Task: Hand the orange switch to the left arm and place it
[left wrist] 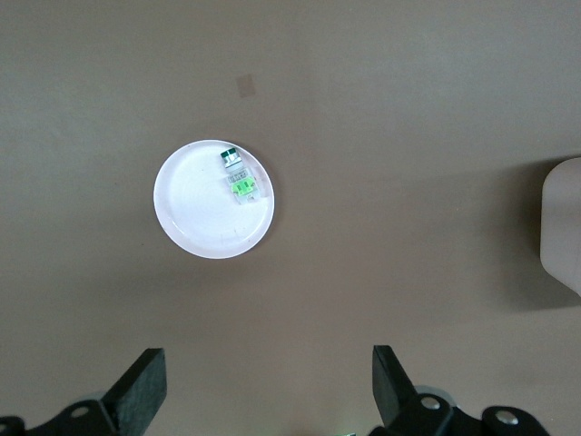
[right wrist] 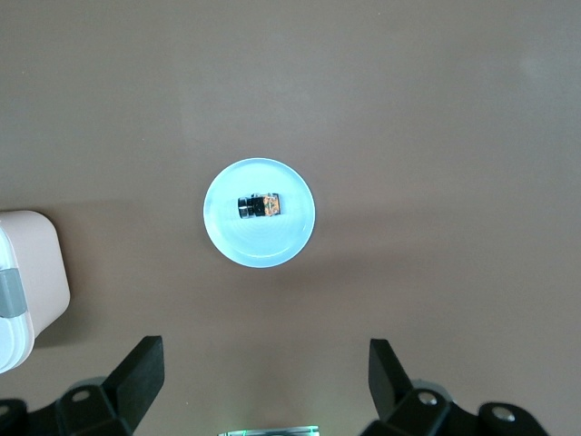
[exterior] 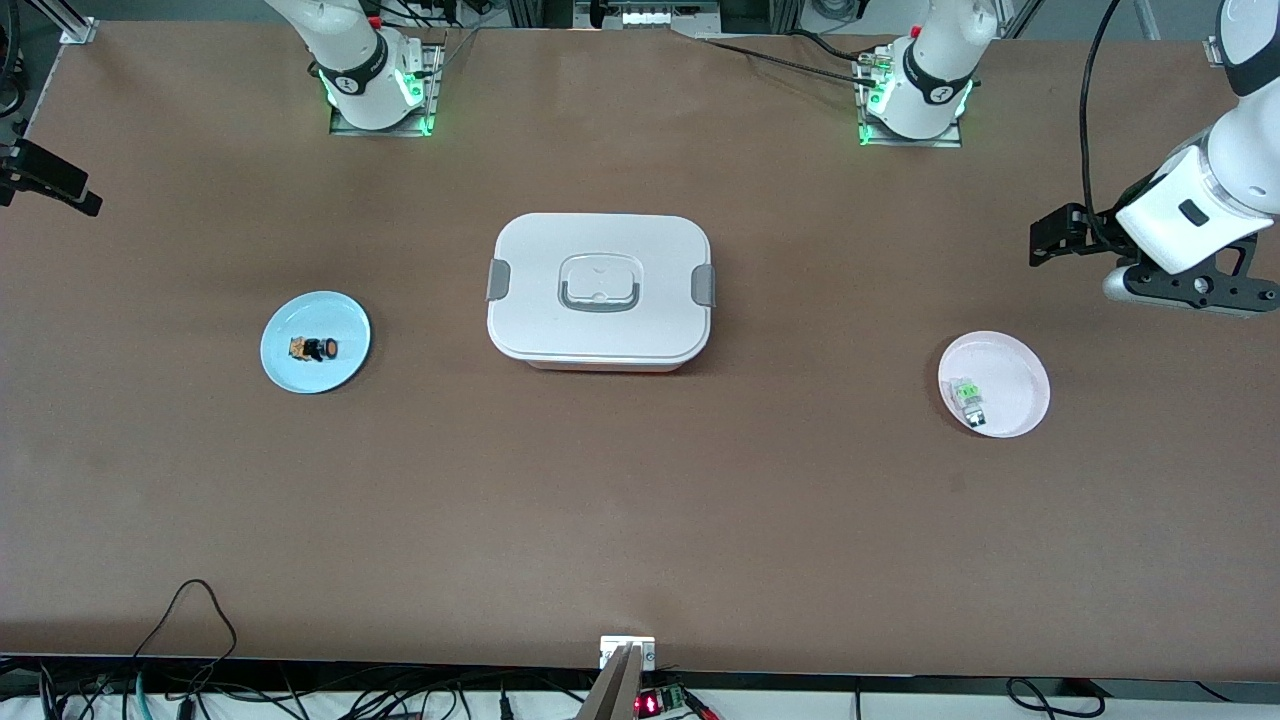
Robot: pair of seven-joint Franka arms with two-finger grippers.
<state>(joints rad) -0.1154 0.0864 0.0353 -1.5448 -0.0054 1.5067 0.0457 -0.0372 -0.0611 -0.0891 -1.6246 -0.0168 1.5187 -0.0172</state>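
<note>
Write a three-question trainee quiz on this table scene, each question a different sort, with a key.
1. True or false: the orange switch lies on the pink plate.
2. Which stands between the two plates? A) the box B) a drawer C) a cup
3. Fill in: the green switch lies toward the ___ arm's end of the table.

Key:
1. False; it lies on the blue plate.
2. A.
3. Left; the left hand is open high above it, and the right hand is open above the orange switch.

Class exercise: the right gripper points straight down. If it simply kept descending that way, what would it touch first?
Probably bare table beside the blue plate, not the orange switch on it. The open right gripper looks offset from the plate.
</note>
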